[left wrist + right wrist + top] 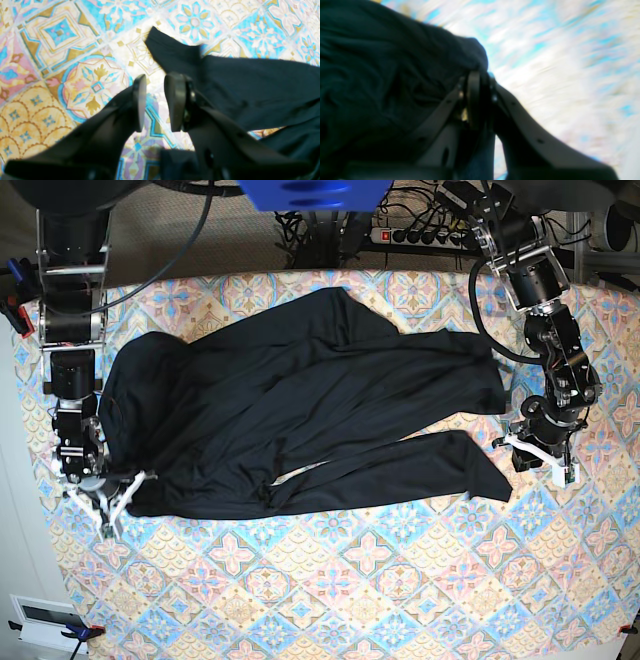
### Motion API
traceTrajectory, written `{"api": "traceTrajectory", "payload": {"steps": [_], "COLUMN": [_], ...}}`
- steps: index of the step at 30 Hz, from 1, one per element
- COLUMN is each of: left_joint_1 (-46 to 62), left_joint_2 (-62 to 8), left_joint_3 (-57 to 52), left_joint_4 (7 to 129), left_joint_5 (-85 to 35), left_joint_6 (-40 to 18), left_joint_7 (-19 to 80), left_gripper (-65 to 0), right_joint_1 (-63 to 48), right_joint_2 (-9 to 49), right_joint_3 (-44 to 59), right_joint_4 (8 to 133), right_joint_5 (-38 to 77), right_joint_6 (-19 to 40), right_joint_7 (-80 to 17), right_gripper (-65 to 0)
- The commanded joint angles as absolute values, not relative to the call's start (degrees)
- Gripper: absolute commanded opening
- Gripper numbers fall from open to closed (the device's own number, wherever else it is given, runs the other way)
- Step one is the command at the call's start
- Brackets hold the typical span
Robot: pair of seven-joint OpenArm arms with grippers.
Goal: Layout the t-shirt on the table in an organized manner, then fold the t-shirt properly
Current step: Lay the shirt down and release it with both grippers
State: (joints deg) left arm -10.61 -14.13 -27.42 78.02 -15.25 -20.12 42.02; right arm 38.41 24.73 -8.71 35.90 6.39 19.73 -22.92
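The table wears a cloth of pastel blue, pink and cream diamond-and-flower tiles and fills nearly the whole base view; behind its far edge runs a dark strip with a tangle of cables and a power strip. The black t-shirt sprawls across the far half of the table, rumpled and unfolded, with 2 long flaps reaching toward the side of the left arm. The left gripper hovers over bare cloth just beside the end of one flap, its jaws apart with patterned cloth showing in the gap and nothing between them; in the left wrist view the dark fabric lies to the right of the fingers without touching the pads. The right gripper sits at the opposite edge of the garment, near the table's side, with its jaws drawn together on a fold of the black fabric. The right wrist view is heavily smeared, so how much cloth is pinched is hard to judge, though fabric does bunch right at the fingertips.
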Motion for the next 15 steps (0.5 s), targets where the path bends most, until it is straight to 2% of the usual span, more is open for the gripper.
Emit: {"api": "traceTrajectory", "payload": {"steps": [1,5,7,9,15], "left_joint_1": [-11.74,-10.77,-9.71,-8.13,-5.49], "left_joint_2": [-15.08,-15.08,-15.08,-14.99,-15.34], "left_joint_3": [-27.3,-27.21,-27.12,-26.42,-19.65], "left_joint_4": [79.25,79.78,81.8,84.62,87.52], "left_joint_5": [-15.96,-16.04,-16.04,-16.04,-15.96], "left_joint_6": [-20.35,-20.44,-20.44,-20.44,-20.44], "left_joint_7": [40.66,40.66,40.66,40.66,40.66], "left_gripper": [-48.8,-48.9,-48.9,-48.9,-48.8], "right_joint_1": [41.19,42.15,42.15,42.15,41.71], "right_joint_2": [25.36,25.19,25.19,25.19,25.27], "right_joint_3": [-5.41,5.58,9.54,10.51,10.51], "right_joint_4": [37.05,37.05,37.05,37.05,40.31], "right_joint_5": [3.91,-5.76,-9.71,-11.65,-11.65], "right_joint_6": [19.82,19.03,15.52,13.23,13.14], "right_joint_7": [-21.49,-21.41,-21.41,-21.41,-22.11], "right_gripper": [-65.0,-65.0,-65.0,-64.9,-64.5]}}
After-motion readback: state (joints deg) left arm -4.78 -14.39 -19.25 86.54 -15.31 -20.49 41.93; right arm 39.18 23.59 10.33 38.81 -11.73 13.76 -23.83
